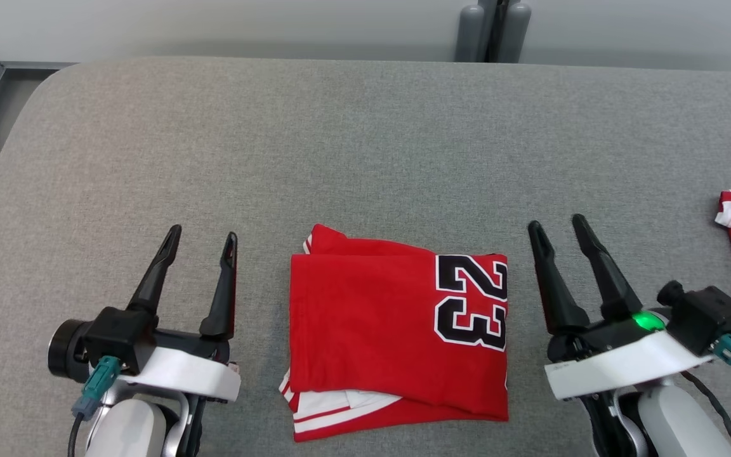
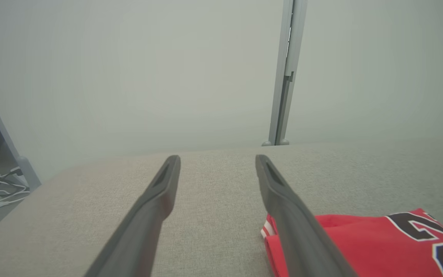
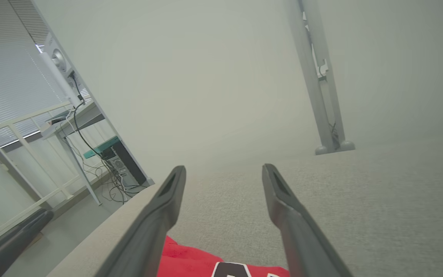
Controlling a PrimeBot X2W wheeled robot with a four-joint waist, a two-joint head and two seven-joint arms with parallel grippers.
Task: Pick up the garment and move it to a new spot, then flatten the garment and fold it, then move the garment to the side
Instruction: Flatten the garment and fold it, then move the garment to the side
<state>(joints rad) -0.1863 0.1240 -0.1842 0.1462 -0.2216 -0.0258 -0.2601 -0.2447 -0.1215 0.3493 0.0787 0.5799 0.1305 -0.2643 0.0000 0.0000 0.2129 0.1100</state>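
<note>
step: move aside | garment [image 1: 372, 330] folded, mid worktop [image 1: 365, 139] | left pincer [image 1: 204, 232], right pincer [image 1: 556, 222] both spread, empty | we should pinch all layers, shift level

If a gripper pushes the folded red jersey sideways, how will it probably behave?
Probably floppy: the red jersey lies in soft stacked layers, so a push may bunch or unfold it. It looks thin, likely light. The woven grey surface may drag its bottom layer.
</note>
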